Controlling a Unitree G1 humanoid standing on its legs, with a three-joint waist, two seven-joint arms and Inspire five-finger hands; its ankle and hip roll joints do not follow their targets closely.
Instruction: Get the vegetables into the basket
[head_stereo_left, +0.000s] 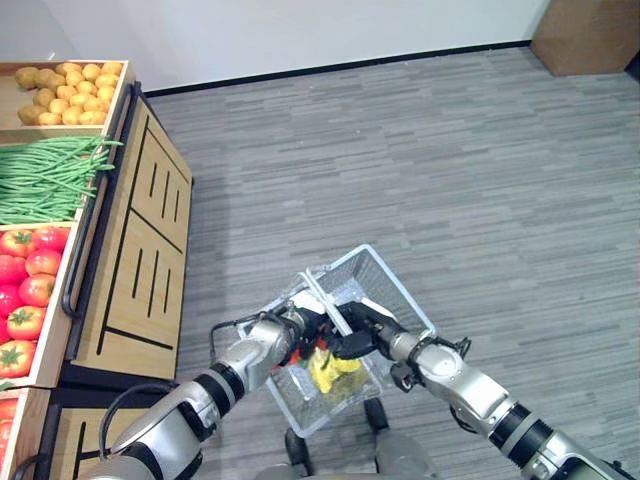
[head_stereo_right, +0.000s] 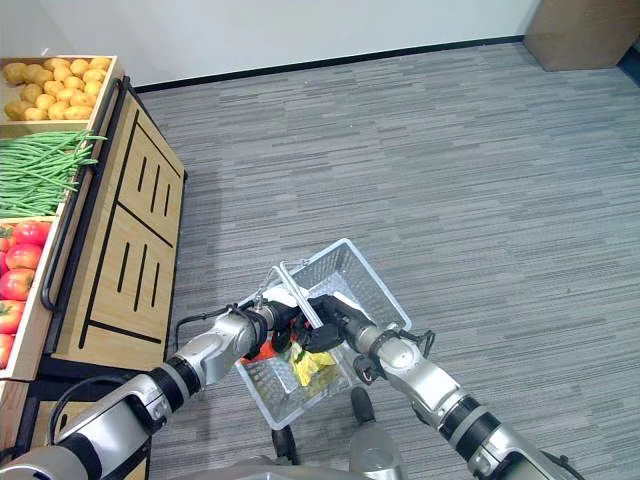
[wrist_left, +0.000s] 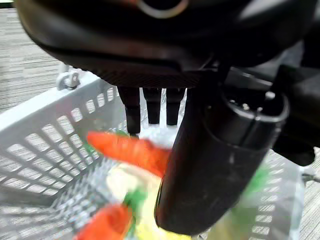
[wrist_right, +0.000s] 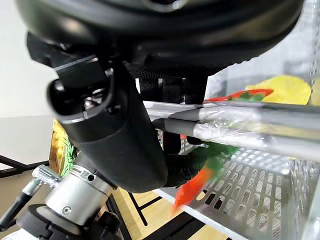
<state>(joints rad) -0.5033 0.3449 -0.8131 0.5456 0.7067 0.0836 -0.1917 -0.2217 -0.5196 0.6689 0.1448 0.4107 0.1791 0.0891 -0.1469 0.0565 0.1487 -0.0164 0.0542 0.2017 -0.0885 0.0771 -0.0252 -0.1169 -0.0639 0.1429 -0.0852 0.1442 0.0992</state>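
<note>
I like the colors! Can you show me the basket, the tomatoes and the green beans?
basket (head_stereo_left: 397, 277), left eye view, its far mesh wall.
tomatoes (head_stereo_left: 30, 275), left eye view, middle of the red pile.
green beans (head_stereo_left: 45, 178), left eye view, middle of the heap.

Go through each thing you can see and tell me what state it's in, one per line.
Basket: off the floor, held up by its handles.
Handles: raised together.
Right hand: curled round the handles.
Left hand: at the basket's rim, grip unclear.
Vegetables: already in the basket, some wrapped.
Display shelf: crates stocked with potatoes, beans, tomatoes.
</note>
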